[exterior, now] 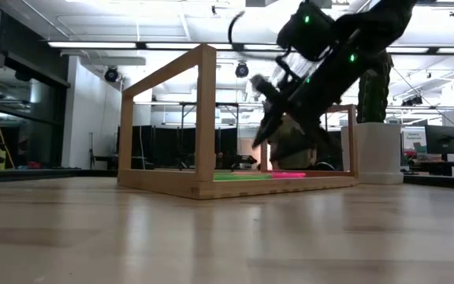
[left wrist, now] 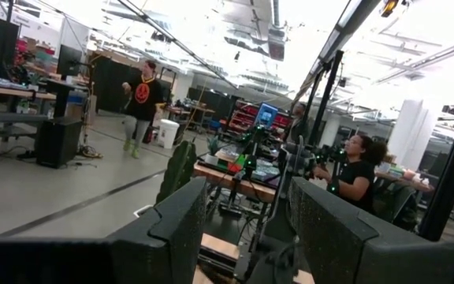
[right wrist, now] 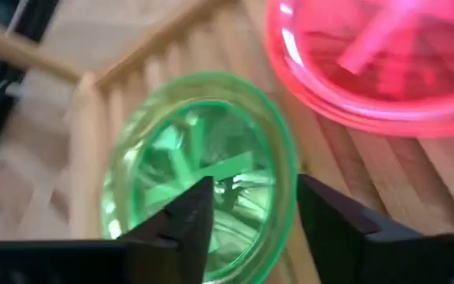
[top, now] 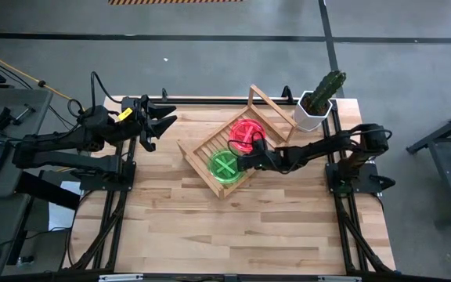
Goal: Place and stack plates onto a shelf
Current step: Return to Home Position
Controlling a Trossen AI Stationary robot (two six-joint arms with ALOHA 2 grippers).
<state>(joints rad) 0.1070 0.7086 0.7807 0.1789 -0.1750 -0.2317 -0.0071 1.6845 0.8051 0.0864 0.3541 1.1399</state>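
Note:
The light wooden rack [top: 227,149] lies slantwise at the table's far middle, one of its two frame ends [top: 271,106] toward the far right. On its slats rest stacked green plates [top: 224,165] [right wrist: 191,166] at the near end and stacked pink-red plates [top: 246,131] [right wrist: 369,63] beside them, seen edge-on as green and pink in the low view [exterior: 258,175]. My right gripper [top: 251,156] [right wrist: 251,197] [exterior: 269,132] hangs open above the green stack's rim on the pink side, raised clear of it. My left gripper [top: 163,121] [left wrist: 247,213] waits open in the air at the far left.
A white pot with a cactus [top: 316,106] [exterior: 377,146] stands at the far right corner, just behind the rack's far frame end. Bare wooden tabletop [top: 241,227] stretches across the near half. People show in the room beyond the table.

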